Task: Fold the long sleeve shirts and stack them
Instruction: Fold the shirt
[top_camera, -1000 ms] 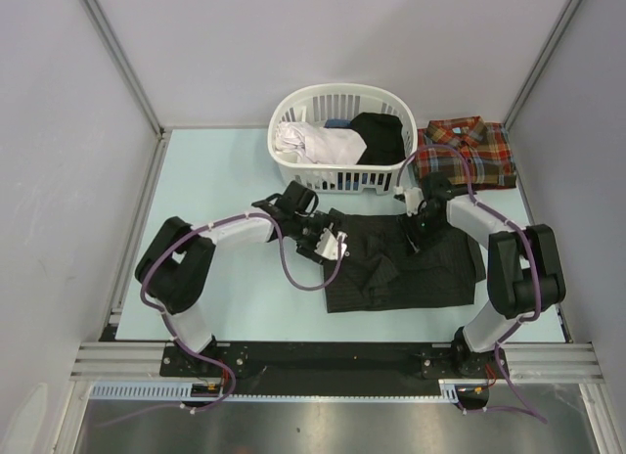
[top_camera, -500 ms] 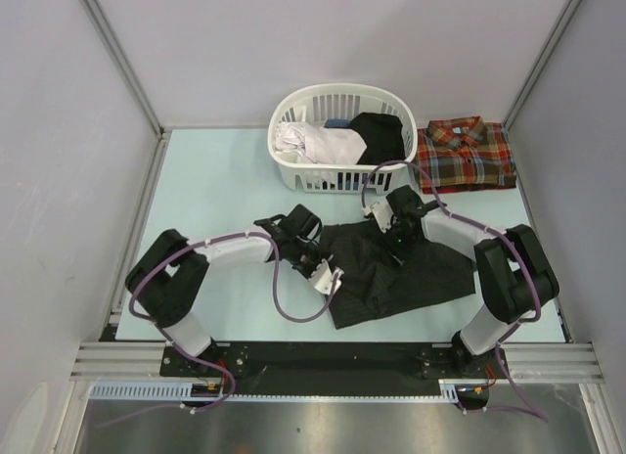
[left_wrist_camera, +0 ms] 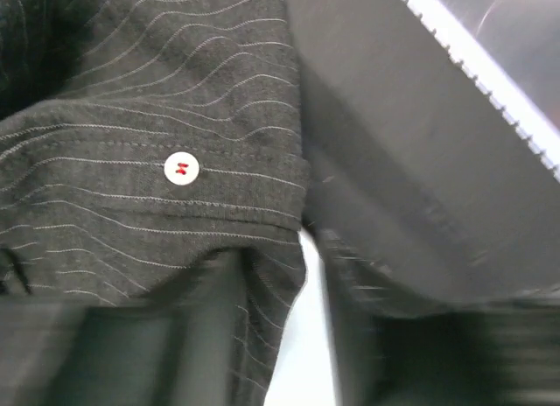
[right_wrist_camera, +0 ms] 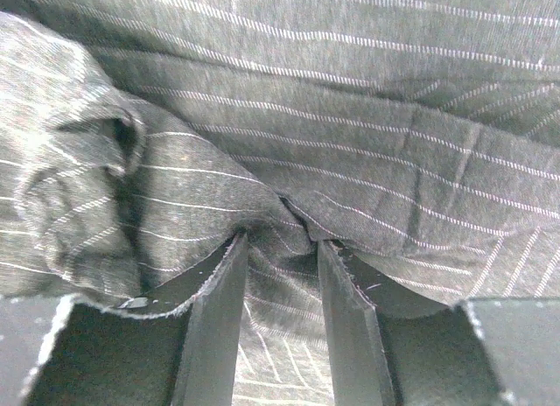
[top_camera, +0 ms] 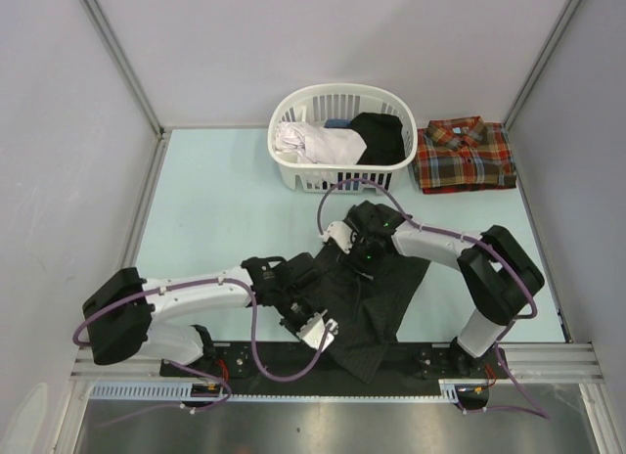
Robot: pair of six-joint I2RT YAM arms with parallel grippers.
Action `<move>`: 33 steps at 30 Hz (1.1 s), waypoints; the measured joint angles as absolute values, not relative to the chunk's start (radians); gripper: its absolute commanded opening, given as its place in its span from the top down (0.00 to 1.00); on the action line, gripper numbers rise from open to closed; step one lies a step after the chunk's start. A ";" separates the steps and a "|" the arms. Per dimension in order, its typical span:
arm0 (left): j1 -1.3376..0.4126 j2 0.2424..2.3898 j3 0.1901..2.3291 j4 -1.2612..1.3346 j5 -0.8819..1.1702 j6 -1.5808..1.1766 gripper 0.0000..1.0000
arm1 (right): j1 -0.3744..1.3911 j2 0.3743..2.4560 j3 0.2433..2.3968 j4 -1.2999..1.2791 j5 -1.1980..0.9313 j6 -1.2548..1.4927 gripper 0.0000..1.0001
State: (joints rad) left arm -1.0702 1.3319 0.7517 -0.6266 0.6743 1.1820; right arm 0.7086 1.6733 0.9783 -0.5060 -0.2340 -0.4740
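Observation:
The black pinstriped long sleeve shirt (top_camera: 386, 283) lies bunched at the middle of the table, and its lower part hangs over the near edge. My right gripper (top_camera: 360, 250) sits on its upper left part and is partly open at a bunched fold of the cloth (right_wrist_camera: 280, 240). My left gripper (top_camera: 315, 322) is at the shirt's near-left edge. In the blurred left wrist view cloth with a white button (left_wrist_camera: 181, 169) fills the left half of the frame. The left jaws (left_wrist_camera: 280, 275) stand apart, with cloth against one finger and a bright gap beside it. The plaid shirt (top_camera: 465, 156) lies folded at the back right.
A white laundry basket (top_camera: 293, 107) with white, blue and black clothes stands at the back centre. The black front rail (top_camera: 264, 361) runs along the near edge under the hanging cloth. Grey walls close in the left and right sides.
Both grippers moved toward the near left and dragged the pinstriped shirt with them. It now hangs over the front edge. The left jaws closed, then parted again.

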 measured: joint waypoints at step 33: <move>-0.471 1.660 0.893 -0.082 0.597 -0.041 0.48 | 0.236 1.359 0.907 -0.579 -0.342 -0.124 0.59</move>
